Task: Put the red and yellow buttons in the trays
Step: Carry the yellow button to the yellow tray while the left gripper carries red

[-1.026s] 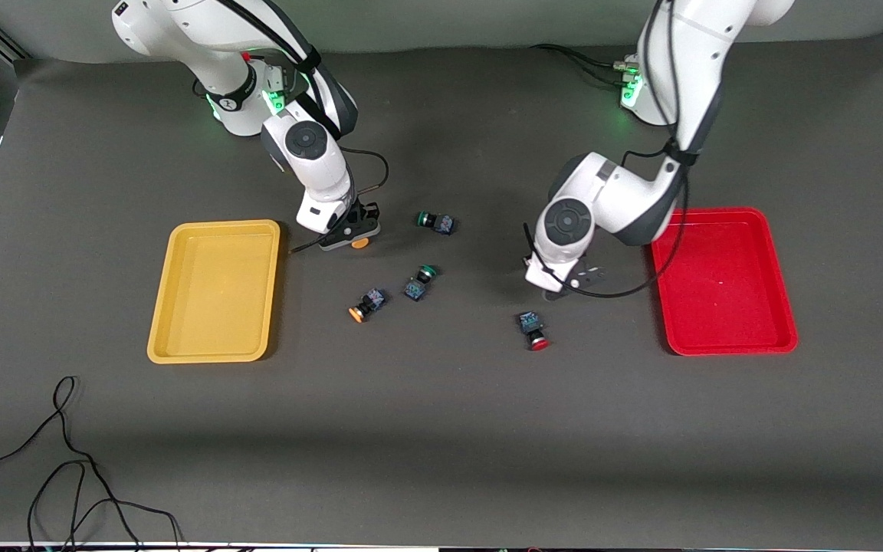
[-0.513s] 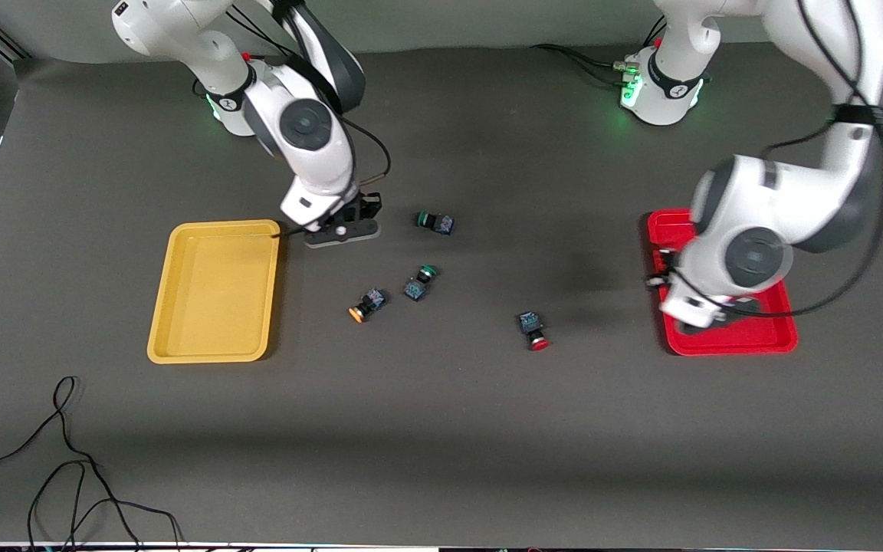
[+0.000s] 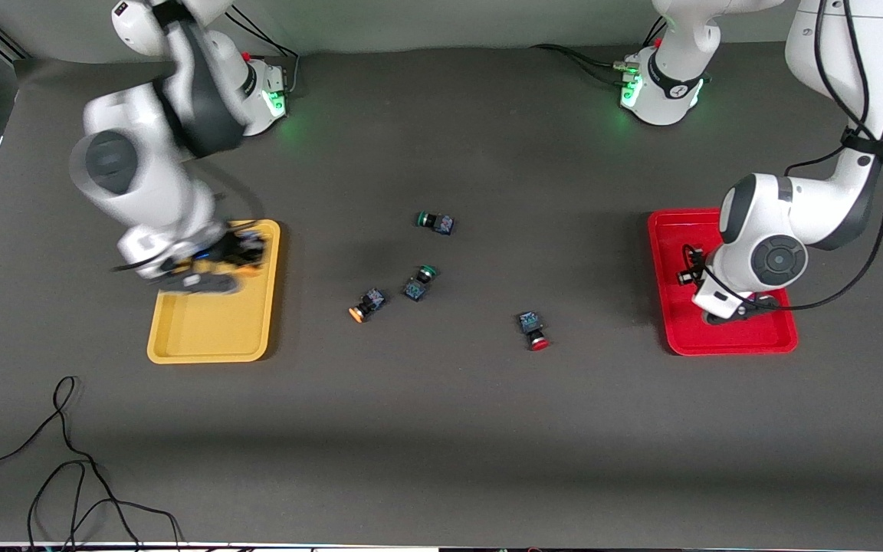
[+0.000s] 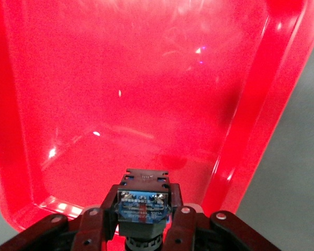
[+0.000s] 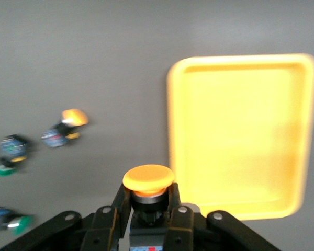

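Both arms are in the release step. The left end effector [image 4: 145, 238] pinches a button [image 4: 143, 204] by its dark body and hangs over the red tray [image 3: 756, 337], near the middle of the edge facing the yellow tray. Lower it close to the tray floor before you spread the fingers, so the button does not bounce over the low rim (its cap is hidden in the left wrist view).

The right end effector [image 5: 146, 217] grips a yellow-capped button [image 5: 148, 180], cap outward, over the yellow tray [image 3: 211, 341] near its edge farthest from the front camera. Carry it toward the tray's middle before release; in the right wrist view the button sits just outside the tray wall.

On the dark surface [image 3: 441, 429], one yellow button [image 3: 366, 304] and one red button [image 3: 532, 330] lie between the two end effectors, well apart from both. Leave the two green-capped switches [image 3: 420, 282] and [image 3: 434, 222] in place. A loose black cable [image 3: 66, 468] lies near the front edge, clear of both travel paths.
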Robot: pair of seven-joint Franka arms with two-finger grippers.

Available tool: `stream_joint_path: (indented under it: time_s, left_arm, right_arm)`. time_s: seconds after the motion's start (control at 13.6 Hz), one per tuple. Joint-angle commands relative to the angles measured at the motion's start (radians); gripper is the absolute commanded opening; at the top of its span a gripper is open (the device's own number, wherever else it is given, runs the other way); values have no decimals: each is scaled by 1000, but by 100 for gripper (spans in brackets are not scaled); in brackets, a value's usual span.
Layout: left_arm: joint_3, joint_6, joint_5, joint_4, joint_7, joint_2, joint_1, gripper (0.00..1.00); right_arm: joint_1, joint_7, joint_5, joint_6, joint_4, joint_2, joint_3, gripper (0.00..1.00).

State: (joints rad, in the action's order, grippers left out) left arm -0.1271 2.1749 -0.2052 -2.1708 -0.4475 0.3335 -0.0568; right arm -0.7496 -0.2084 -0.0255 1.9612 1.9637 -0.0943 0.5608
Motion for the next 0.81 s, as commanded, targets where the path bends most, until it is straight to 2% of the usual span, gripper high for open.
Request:
stream_joint_path:
  time_s: [0.0,0.07,0.22,0.37,0.44,0.51,0.59,0.66,0.73]
  left_arm:
    - [-11,8,-14,-33,55,-36,-43,0]
    - [-11,13,-14,-44,81,-37,-52,0]
    - [-11,52,-14,-75,84,-37,-55,0]
    - [-11,110,-16,-108,84,-27,-54,0]
    - [-11,117,-17,-115,86,-25,-54,15]
    - [-11,112,-25,-124,87,-27,-45,90]
    - [-12,99,-28,-127,87,-36,-37,100]
    - [-16,79,-28,-124,86,-43,-35,100]
    - [-20,47,-26,-106,86,-44,-32,100]
  right_arm:
    - [-8,267,-25,77,93,-8,190,16]
    - [2,367,-59,175,159,-31,236,16]
    - [53,525,-176,366,251,-149,246,16]
    - [73,685,-369,407,239,-310,245,16]
    - [72,767,-466,409,230,-358,245,16]
    - [72,814,-534,412,228,-393,243,16]
    - [72,834,-551,412,212,-427,243,16]
    - [72,839,-551,406,201,-430,243,17]
    - [73,837,-551,406,199,-427,245,28]
